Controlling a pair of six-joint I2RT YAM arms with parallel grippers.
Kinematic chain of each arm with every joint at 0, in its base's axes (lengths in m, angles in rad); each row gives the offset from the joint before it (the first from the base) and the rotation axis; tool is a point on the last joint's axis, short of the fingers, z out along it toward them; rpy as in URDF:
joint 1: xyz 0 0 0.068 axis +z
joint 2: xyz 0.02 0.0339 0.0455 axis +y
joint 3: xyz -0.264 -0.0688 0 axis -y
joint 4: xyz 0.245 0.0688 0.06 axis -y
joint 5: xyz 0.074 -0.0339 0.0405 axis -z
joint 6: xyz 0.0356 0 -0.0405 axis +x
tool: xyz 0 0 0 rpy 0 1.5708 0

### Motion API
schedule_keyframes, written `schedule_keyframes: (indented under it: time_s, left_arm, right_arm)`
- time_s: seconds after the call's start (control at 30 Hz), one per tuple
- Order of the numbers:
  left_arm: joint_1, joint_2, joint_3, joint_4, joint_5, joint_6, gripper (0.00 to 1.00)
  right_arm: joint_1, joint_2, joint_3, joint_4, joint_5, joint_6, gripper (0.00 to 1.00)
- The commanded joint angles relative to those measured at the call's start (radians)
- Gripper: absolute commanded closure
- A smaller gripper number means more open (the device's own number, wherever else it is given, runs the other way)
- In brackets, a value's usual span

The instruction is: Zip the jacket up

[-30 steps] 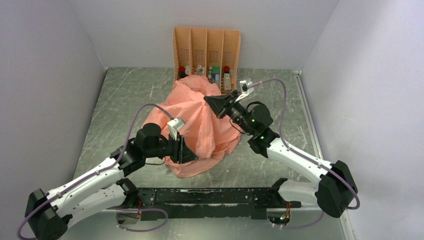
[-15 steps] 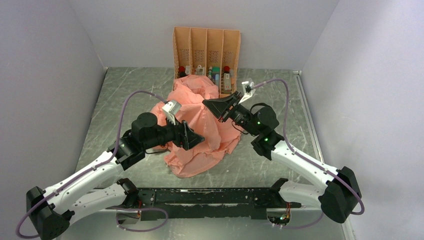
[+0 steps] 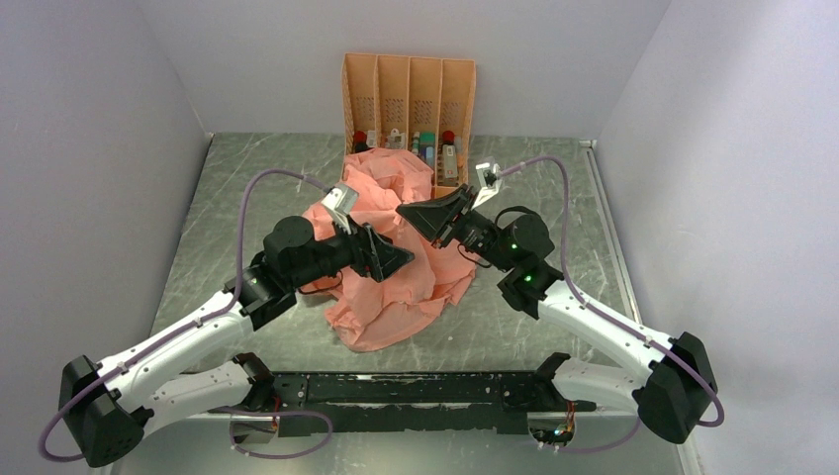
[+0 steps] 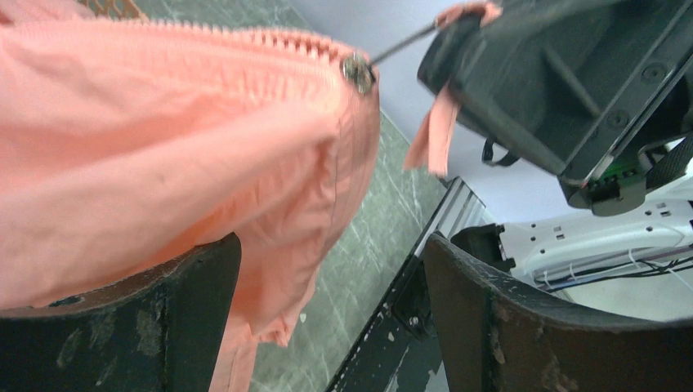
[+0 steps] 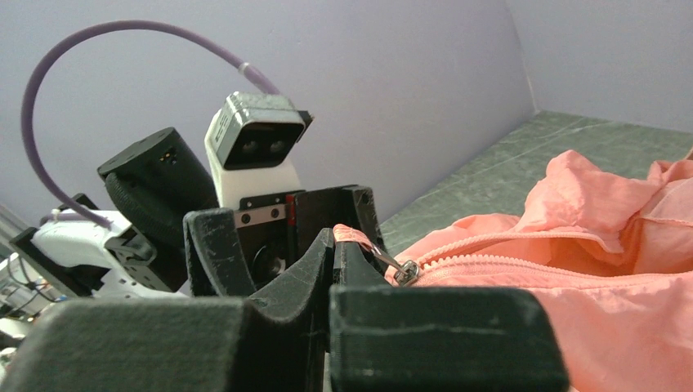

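Note:
The salmon-pink jacket (image 3: 396, 282) lies bunched mid-table, its upper part lifted. My right gripper (image 3: 408, 214) is shut on the zipper's pull tab (image 5: 353, 236). The metal slider (image 5: 404, 271) sits just past its fingertips at the end of the parted teeth (image 5: 498, 253). In the left wrist view the slider (image 4: 358, 72) hangs from that tab under the right gripper (image 4: 556, 90). My left gripper (image 4: 331, 245) stands open close below it. Jacket fabric (image 4: 163, 163) drapes over its left finger (image 4: 122, 327) and is not pinched. From above, the left gripper (image 3: 399, 260) is over the jacket's middle.
The orange four-slot rack (image 3: 408, 94) with small bottles stands against the back wall, touching the jacket's far edge. A black rail (image 3: 416, 388) runs along the near edge between the arm bases. Grey walls close in on both sides.
My left gripper has opened, let go of the jacket's lower part, and moved up and right toward the right gripper. The right gripper has shifted slightly toward the near edge, still holding the pull tab.

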Motion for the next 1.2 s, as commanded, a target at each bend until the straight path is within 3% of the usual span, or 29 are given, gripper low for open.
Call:
schedule_keyframes:
  time_s: [0.0, 0.33, 0.53, 0.67, 0.77, 1.17]
  left_arm:
    - [-0.006, 0.012, 0.039, 0.101, -0.026, -0.012, 0.13]
    - [-0.006, 0.02, 0.028, 0.155, -0.017, -0.018, 0.16]
    - [-0.006, 0.008, 0.011, 0.176, 0.005, -0.009, 0.46]
    - [-0.006, -0.008, -0.014, 0.194, 0.045, -0.012, 0.77]
    - [-0.006, -0.022, -0.039, 0.186, 0.051, -0.024, 0.9]
    - [-0.006, -0.054, -0.127, 0.051, 0.168, -0.063, 0.92]
  right_arm:
    - [0.015, -0.021, 0.02, 0.063, -0.055, 0.061, 1.0]
    - [0.055, -0.001, 0.028, 0.103, -0.084, 0.123, 1.0]
    - [0.069, 0.003, 0.032, 0.105, -0.077, 0.125, 1.0]
    - [0.072, 0.001, 0.031, 0.094, -0.046, 0.1, 1.0]
    - [0.072, 0.007, 0.05, 0.055, -0.016, 0.062, 1.0]
    - [0.072, 0.086, 0.071, 0.063, 0.159, -0.054, 1.0]
